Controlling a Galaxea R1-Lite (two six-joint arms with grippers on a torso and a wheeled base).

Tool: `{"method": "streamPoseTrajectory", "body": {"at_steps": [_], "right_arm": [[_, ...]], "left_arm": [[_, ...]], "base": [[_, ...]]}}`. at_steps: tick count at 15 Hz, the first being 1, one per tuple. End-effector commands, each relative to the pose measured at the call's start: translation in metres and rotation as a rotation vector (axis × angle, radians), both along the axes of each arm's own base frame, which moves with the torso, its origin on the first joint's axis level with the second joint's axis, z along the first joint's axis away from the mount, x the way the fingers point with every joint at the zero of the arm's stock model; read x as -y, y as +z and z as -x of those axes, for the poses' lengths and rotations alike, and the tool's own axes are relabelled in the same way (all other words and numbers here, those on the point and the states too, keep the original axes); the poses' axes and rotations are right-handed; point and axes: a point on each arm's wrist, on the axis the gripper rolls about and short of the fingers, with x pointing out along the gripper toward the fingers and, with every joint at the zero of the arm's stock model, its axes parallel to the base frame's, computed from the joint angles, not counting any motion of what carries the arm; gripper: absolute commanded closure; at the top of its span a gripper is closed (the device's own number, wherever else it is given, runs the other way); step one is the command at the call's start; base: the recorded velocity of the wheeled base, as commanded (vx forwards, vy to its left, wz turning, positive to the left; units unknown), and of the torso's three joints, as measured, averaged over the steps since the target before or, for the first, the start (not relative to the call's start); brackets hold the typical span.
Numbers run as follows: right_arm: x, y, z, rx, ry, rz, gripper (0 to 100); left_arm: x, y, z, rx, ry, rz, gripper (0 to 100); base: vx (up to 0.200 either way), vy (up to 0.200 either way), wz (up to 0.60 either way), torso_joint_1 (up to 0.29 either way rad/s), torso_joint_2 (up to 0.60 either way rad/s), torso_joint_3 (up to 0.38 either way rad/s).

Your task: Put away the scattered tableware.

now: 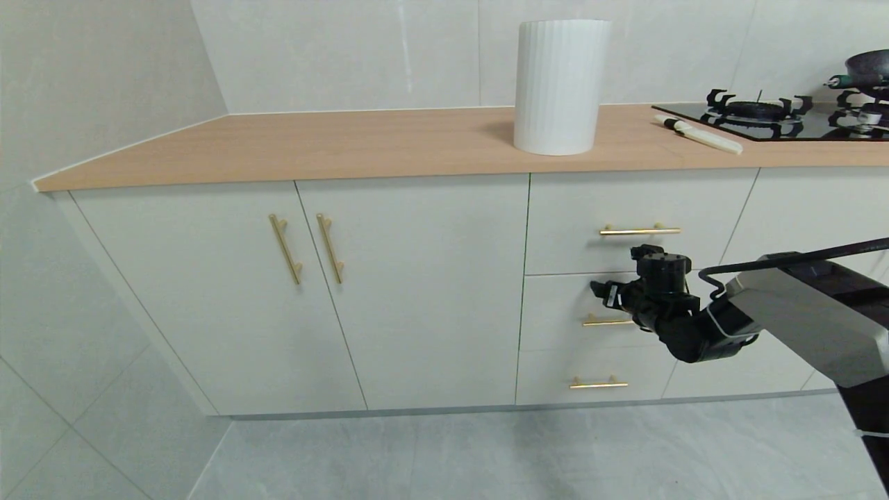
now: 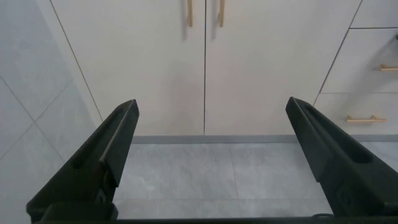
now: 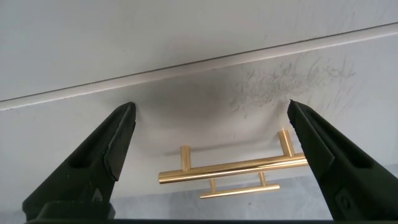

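The counter [image 1: 347, 146] holds the knife [image 1: 698, 134] beside the hob [image 1: 764, 118], so the middle drawer [image 1: 555, 305] likely opens first: the right end effector [image 3: 210, 109], fingers apart just above its gold handle [image 3: 233, 169], should lower, centre between the posts, close squarely and pull straight out.

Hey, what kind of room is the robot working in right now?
Most likely a kitchen: a gas hob with a dark pan sits in a wooden countertop, a knife lies beside it, and white cabinets with brass handles run below.
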Motion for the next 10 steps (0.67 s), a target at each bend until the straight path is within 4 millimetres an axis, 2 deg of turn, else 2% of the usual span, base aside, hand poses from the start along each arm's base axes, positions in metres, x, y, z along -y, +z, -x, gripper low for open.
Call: {"method": "streamPoseTrajectory", "body": {"at_steps": [1, 2, 3, 6, 7, 8, 9, 10], "right_arm": [[0.000, 0.003, 0.001, 0.004, -0.002, 0.000, 0], [0.001, 0.009, 0.005, 0.006, -0.003, 0.001, 0], [0.003, 0.026, 0.020, 0.007, -0.005, 0.000, 0], [0.012, 0.086, 0.081, 0.113, -0.045, -0.006, 0], [0.019, 0.112, 0.119, 0.193, -0.088, -0.008, 0], [0.025, 0.129, 0.146, 0.244, -0.117, -0.006, 0], [0.035, 0.153, 0.205, 0.303, -0.141, 0.020, 0], [0.042, 0.166, 0.249, 0.346, -0.135, 0.051, 0]], "left_arm": [[0.000, 0.000, 0.000, 0.000, 0.001, 0.000, 0], [0.000, 0.000, 0.000, 0.000, 0.001, 0.002, 0], [0.000, 0.000, 0.000, 0.000, 0.001, 0.000, 0], [0.000, 0.000, 0.000, 0.000, 0.001, 0.000, 0], [0.000, 0.000, 0.000, 0.000, 0.001, 0.000, 0], [0.000, 0.000, 0.000, 0.000, 0.001, 0.000, 0], [0.000, 0.000, 0.000, 0.000, 0.001, 0.000, 0], [0.000, 0.000, 0.000, 0.000, 0.001, 0.000, 0]], "base": [[0.000, 0.000, 0.00, 0.000, 0.00, 0.000], [0.000, 0.000, 0.00, 0.000, 0.00, 0.000], [0.000, 0.000, 0.00, 0.000, 0.00, 0.000], [0.000, 0.000, 0.00, 0.000, 0.00, 0.000], [0.000, 0.000, 0.00, 0.000, 0.00, 0.000], [0.000, 0.000, 0.00, 0.000, 0.00, 0.000], [0.000, 0.000, 0.00, 0.000, 0.00, 0.000], [0.000, 0.000, 0.00, 0.000, 0.00, 0.000]]}}
